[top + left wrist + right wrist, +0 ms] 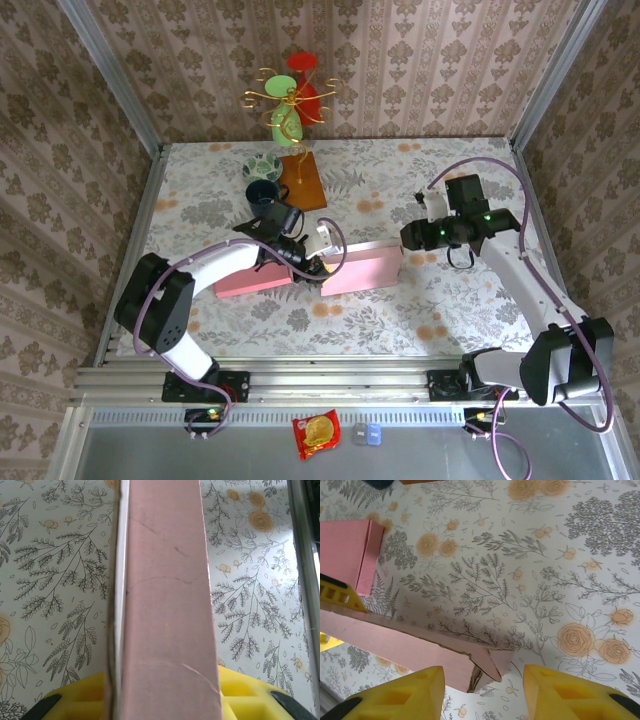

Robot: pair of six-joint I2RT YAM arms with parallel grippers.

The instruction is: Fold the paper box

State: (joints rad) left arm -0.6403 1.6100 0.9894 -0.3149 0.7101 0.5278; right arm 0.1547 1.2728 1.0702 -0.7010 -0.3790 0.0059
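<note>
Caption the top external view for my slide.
Pink paper box mid-fold on a floral table: left claw pinching its left end, right claw open at its right end.

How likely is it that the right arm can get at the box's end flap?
Probably yes: the right gripper hangs open right by the end flap, nothing between them, while the left gripper holds the paper box.
</note>
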